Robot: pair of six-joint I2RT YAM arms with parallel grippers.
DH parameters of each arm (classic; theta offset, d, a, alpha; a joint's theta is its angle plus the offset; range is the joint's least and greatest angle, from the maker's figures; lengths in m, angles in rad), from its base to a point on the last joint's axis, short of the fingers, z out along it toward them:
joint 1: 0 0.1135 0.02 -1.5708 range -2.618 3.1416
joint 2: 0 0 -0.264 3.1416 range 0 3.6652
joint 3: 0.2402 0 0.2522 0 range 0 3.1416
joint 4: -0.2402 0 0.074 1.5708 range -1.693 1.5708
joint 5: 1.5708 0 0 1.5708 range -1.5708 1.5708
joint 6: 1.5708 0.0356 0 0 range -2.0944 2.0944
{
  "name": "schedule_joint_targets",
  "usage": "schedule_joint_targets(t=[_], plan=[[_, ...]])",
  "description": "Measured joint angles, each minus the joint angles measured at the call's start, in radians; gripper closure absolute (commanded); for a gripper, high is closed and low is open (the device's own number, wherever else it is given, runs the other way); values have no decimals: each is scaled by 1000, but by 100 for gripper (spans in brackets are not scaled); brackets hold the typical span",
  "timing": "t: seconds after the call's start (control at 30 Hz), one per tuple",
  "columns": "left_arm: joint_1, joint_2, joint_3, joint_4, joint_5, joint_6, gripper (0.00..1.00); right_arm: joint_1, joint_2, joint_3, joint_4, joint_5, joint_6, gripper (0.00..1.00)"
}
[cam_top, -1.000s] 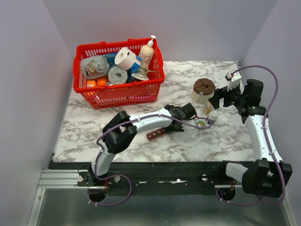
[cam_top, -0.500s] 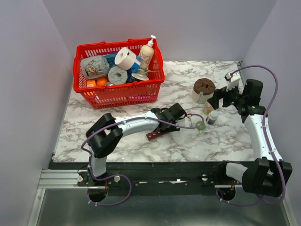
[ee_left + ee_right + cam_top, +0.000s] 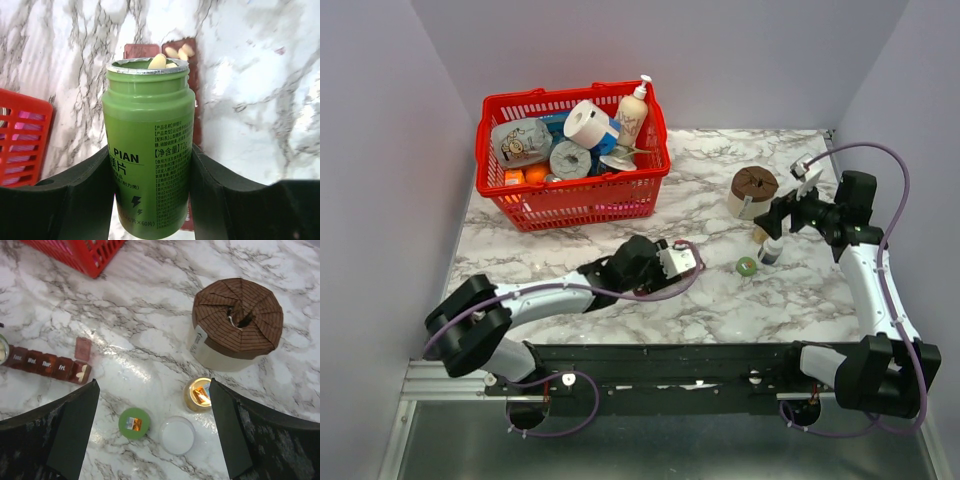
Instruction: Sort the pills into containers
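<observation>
My left gripper (image 3: 150, 152) is shut on an open green pill bottle (image 3: 145, 100) with pale yellow pills (image 3: 157, 61) at its mouth. Right behind the bottle lies the dark red-brown containers strip (image 3: 142, 50), and one of its cells holds pills (image 3: 180, 51). The right wrist view shows the strip (image 3: 47, 365) with its end lid up. From above, my left gripper (image 3: 670, 264) covers the strip. My right gripper (image 3: 152, 390) is open above the small bottles, holding nothing, and stands at the right (image 3: 782, 215) in the top view.
A green cap (image 3: 135, 422), a white-capped bottle (image 3: 177, 435) and an amber bottle (image 3: 199, 394) sit together under my right gripper. A brown-topped round tub (image 3: 753, 190) stands behind them. A red basket (image 3: 525, 210) of groceries fills the back left.
My left arm has swung left and up from beside the green cap, carrying the green bottle over the strip. My right gripper has edged slightly left.
</observation>
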Motion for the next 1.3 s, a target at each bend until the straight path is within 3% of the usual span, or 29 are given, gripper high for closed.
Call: schedule_joint_targets(t=[0.3, 0.4, 0.57, 0.7, 0.8, 1.03, 1.3], plan=[[25, -249, -389, 586, 157, -226, 100, 0, -16, -29, -71, -169, -171, 0], [26, -314, -452, 734, 202, -306, 100, 0, -32, -19, -199, -247, -399, 0], [29, -388, -506, 965, 288, -401, 100, 2, 14, 34, -578, -307, -977, 0], [29, -460, -462, 908, 354, -398, 100, 14, 124, 113, -763, -294, -1213, 0], [29, -506, -466, 908, 388, -387, 100, 32, 149, 126, -787, -249, -1260, 0], [29, -510, -484, 896, 448, -385, 100, 174, 184, 115, -725, -70, -1239, 0], [30, -556, -505, 760, 472, -359, 100, 290, 328, 95, -566, 166, -1151, 1]])
